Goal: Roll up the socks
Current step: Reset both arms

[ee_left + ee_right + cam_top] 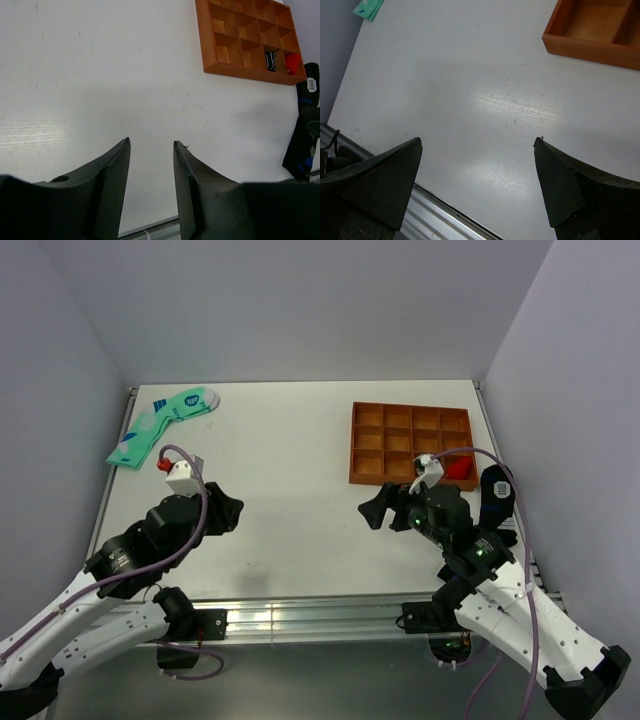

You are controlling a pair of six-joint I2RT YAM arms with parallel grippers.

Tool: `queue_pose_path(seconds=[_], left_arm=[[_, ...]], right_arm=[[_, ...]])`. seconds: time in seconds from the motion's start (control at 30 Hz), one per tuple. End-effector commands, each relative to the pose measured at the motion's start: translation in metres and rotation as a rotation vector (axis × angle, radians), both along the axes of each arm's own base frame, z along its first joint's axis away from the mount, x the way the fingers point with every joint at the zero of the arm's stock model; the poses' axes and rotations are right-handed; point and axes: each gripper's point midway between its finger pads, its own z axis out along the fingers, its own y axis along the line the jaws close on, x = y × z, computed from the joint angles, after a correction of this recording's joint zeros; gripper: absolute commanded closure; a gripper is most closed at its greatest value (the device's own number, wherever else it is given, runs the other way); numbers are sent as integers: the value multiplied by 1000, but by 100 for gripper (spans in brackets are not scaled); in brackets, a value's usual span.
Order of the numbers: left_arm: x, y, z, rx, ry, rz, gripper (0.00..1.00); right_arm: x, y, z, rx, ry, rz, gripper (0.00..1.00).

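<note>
A small black sock with thin white stripes (270, 61) sits bunched in a near-row compartment of the orange tray (204, 45). In the top view my right wrist hides that compartment. A long black thing with a white patch (496, 488) lies just right of the tray (359, 445). It also shows in the left wrist view (310, 82), and I cannot tell whether it is a sock. My left gripper (228, 508) (151, 143) is open and empty over bare table. My right gripper (380, 508) (477, 141) is wide open and empty, near the tray's near-left corner.
Mint-green socks with blue marks (163, 421) lie at the far left corner; one tip shows in the right wrist view (368, 9). A red thing (461, 469) fills the tray's near-right compartment. A metal rail (300, 618) runs along the table's near edge.
</note>
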Motion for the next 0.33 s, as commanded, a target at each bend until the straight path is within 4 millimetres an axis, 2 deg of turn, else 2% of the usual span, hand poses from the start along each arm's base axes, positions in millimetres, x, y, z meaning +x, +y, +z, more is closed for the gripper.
queue_pose_path(seconds=[0.0,0.3], left_arm=[[5,1,3,13,-31,9,54],[3,-1,3,1,-36,-9,54]], right_arm=[[8,1,22,33,-68,-22,0],[8,2,18,25,-60,-18,0]])
